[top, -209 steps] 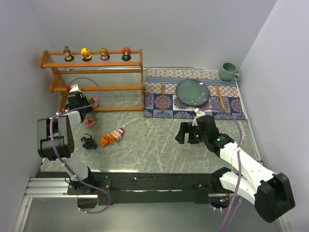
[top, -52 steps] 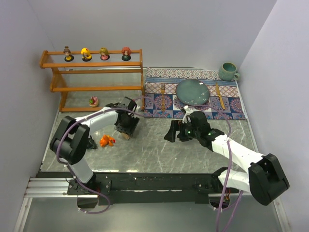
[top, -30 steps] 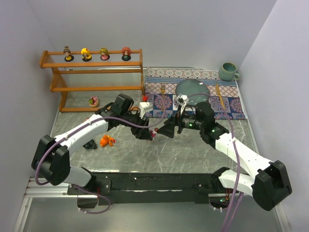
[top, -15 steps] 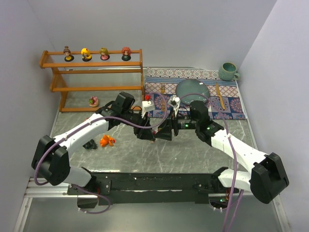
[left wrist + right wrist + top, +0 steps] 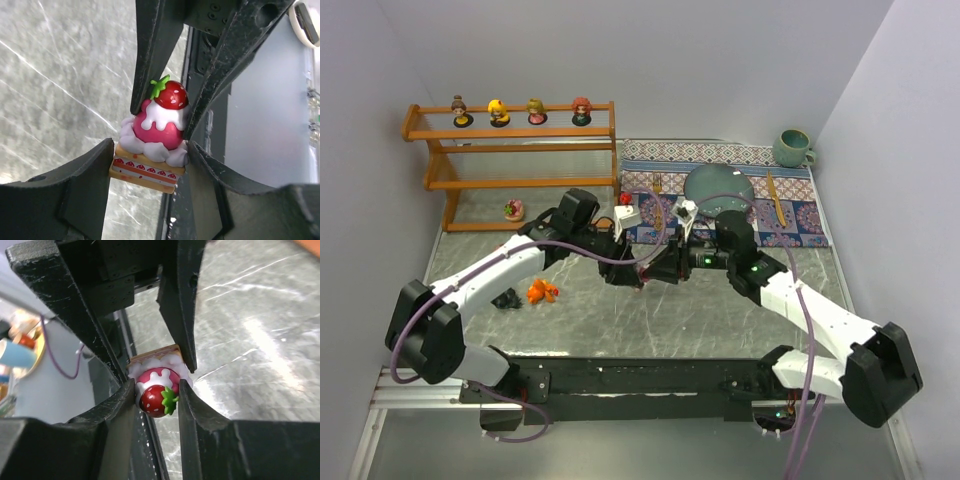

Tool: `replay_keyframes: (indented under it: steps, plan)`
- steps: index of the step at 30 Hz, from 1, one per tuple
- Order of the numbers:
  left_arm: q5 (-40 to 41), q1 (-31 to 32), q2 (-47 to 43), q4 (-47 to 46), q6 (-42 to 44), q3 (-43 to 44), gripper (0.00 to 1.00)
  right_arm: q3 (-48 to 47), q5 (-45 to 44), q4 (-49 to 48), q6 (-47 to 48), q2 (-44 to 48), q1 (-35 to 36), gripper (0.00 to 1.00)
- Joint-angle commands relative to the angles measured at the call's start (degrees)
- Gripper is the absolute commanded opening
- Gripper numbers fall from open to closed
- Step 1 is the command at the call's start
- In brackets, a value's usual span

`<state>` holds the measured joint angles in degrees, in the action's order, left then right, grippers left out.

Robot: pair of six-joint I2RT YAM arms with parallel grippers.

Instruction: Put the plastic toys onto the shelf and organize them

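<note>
Clamping one strawberry-cake toy [image 5: 157,130] above the desk [image 5: 720,310]: left tool [image 5: 148,165] and right tool [image 5: 156,397]; orange toy [image 5: 540,292] near-left, shelf [image 5: 520,183] far-left.

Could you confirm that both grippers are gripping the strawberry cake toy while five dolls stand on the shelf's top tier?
Not quite: four dolls stand on the shelf's top tier, not five, as the top external view shows. The rest is right: the left gripper and the right gripper both grip the strawberry cake toy.

Strawberry cake toy [image 5: 156,391] pinched in jaws of right gripper [image 5: 157,387]; left gripper [image 5: 155,367] clasps its base
</note>
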<state>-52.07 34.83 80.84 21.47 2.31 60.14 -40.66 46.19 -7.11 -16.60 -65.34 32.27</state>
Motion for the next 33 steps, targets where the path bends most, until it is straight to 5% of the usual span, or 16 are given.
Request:
replay_keyframes:
  steps: [1, 7, 11, 22, 33]
  plan:
    - [10.9, 0.3, -5.2, -9.1, -4.7, -1.8, 0.60, 0.2, -11.6, 1.8, -3.6, 5.2, 0.4, 0.00]
    - [34.4, 5.5, -15.5, -17.9, -6.4, -9.9, 0.91, -3.5, -29.1, 13.4, -11.3, 6.5, 1.7, 0.00]
    - [44.8, 9.3, -20.6, -25.1, -6.3, -14.7, 0.96, -8.5, -35.9, 21.1, -17.8, 4.7, 2.3, 0.00]
    - [51.3, 19.0, -16.8, -31.9, 2.3, -16.6, 0.99, -18.2, -45.6, 33.3, -23.0, 0.5, 8.2, 0.00]
    - [50.2, 19.8, -10.4, -32.1, 5.7, -14.4, 0.92, -19.6, -45.1, 33.9, -22.6, 0.7, 9.7, 0.00]
